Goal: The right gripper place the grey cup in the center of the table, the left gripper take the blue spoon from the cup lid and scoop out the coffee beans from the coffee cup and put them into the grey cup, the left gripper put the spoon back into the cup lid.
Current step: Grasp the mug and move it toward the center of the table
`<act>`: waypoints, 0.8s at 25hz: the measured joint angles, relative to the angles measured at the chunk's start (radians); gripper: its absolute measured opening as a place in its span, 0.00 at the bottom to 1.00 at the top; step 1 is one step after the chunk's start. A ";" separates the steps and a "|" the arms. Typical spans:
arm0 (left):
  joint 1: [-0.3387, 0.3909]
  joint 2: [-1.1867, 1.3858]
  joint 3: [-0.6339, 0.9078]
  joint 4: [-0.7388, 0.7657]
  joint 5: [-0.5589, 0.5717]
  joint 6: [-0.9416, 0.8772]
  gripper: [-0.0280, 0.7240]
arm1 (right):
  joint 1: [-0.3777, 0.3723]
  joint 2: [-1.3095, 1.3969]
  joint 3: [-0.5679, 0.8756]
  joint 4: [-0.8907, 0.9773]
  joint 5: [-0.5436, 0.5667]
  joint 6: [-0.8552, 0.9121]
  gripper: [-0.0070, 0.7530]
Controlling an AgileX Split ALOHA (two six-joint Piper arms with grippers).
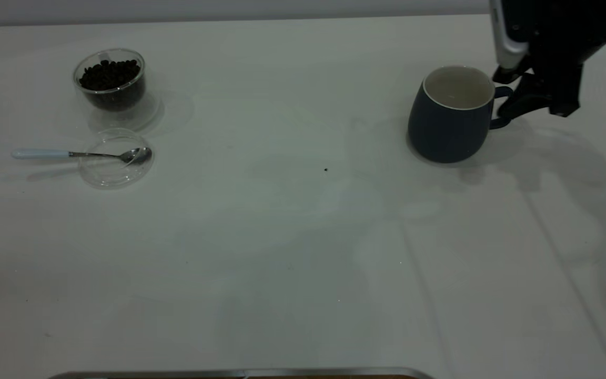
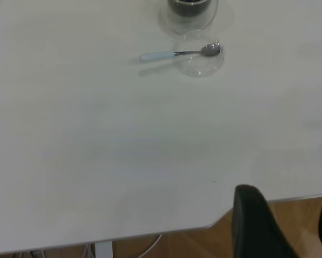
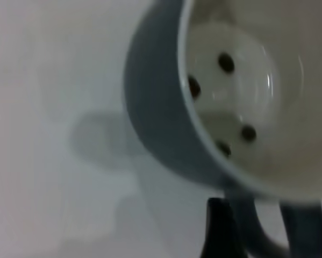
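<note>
Though unseen outside, beans (image 3: 226, 63) inside mug (image 3: 166, 129).

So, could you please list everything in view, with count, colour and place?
grey cup: one, dark blue-grey with off-white inside, upright at the table's right, far side; four dark beans on its bottom.
coffee cup: one, clear glass, far left, filled with dark coffee beans.
cup lid: one, clear, just in front of the coffee cup.
blue spoon: one, metal bowl resting in the lid, pale blue handle pointing left over the table.
table: one, white.
right gripper: black, fingers around the grey cup's handle.
left gripper: black, open, back at the table's edge.
</note>
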 joint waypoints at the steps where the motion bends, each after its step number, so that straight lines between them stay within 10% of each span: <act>1: 0.000 0.000 0.000 0.000 0.000 0.000 0.52 | 0.011 0.003 -0.002 0.010 0.001 0.000 0.71; 20: 0.000 0.000 0.000 -0.001 0.000 0.000 0.52 | 0.265 0.113 -0.142 0.272 0.000 0.000 0.71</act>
